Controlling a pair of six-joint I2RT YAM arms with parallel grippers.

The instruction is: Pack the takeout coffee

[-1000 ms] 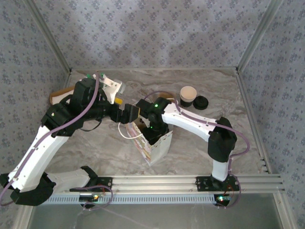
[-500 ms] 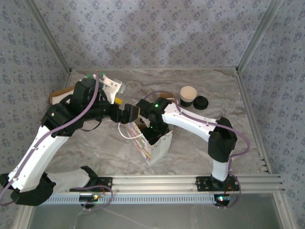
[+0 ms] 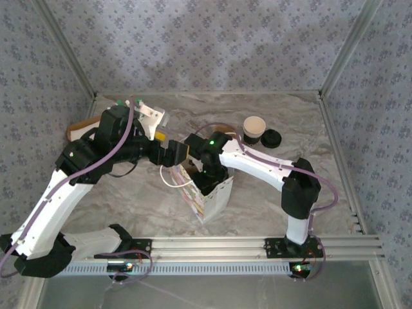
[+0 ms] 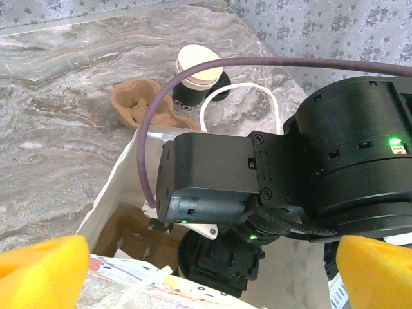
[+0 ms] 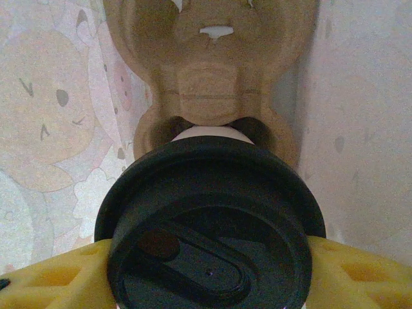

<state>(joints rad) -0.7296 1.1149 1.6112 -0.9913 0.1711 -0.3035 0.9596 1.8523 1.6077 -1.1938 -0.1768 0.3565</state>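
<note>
Takeout coffee, the small white paper cup with a round black plastic lid [image 5: 209, 193], sits clamped between the yellow fingers [image 5: 51, 277] of the right gripper [image 5: 207, 273], upright inside the white paper bag [image 5: 38, 129]; deeper down, seemingly on the cup's axis, waits the brown moulded-pulp carrier [image 5: 209, 84]; the left gripper [image 4: 209, 270] hangs wide open at the bag's rim.

takeout coffee [image 5: 209, 225]: black lid seen from above, clasped on both sides by the yellow fingers [image 5: 51, 277] of the right gripper [image 5: 207, 273] | cup carrier [image 5: 209, 84]: brown pulp, seen just beyond the lid | bag wall [image 5: 45, 129]: pale cartoon print, seen at left
</note>
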